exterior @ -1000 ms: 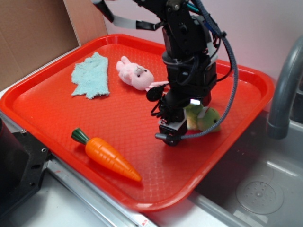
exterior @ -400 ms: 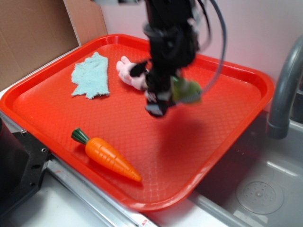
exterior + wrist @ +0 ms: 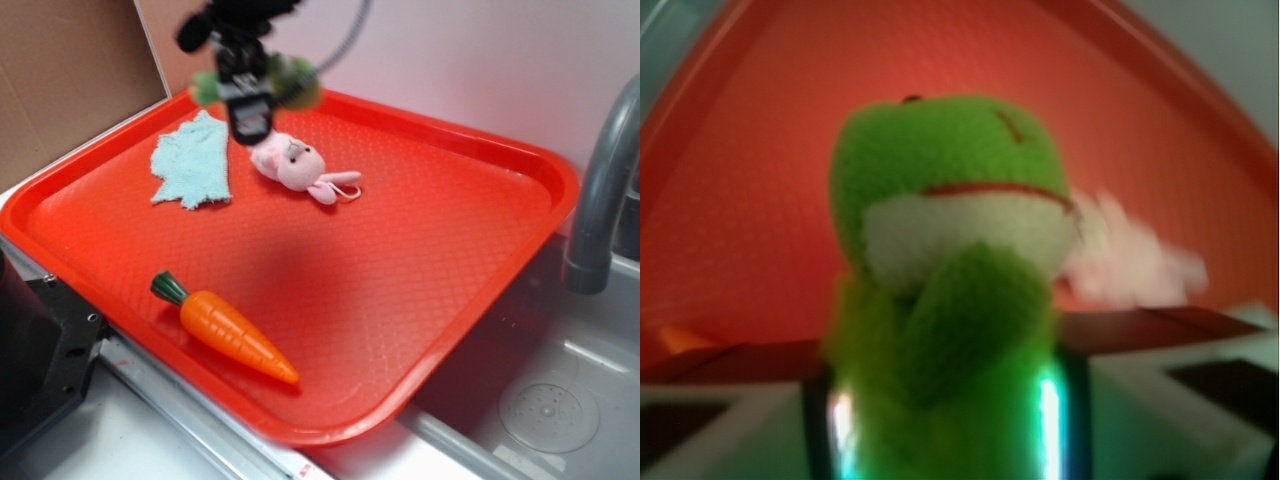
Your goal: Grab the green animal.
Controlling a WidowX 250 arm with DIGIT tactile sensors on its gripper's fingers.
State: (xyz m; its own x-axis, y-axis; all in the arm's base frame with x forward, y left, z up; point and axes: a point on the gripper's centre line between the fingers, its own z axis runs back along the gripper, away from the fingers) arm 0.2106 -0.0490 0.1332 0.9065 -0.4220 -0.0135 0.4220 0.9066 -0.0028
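The green animal, a fuzzy lime-green plush with a white-and-red band, fills the wrist view, squeezed between the two jaws. In the exterior view my gripper hangs blurred in the air over the back left of the red tray, shut on the green animal, whose green fuzz shows on both sides of the fingers. It is well clear of the tray floor, just above and left of the pink plush bunny.
A light blue cloth lies at the tray's back left. An orange carrot with a green top lies near the front edge. A grey faucet and a metal sink are to the right. Brown cardboard stands at the left.
The gripper has lifted the green animal off the tray's right middle and carried it up and to the back left.
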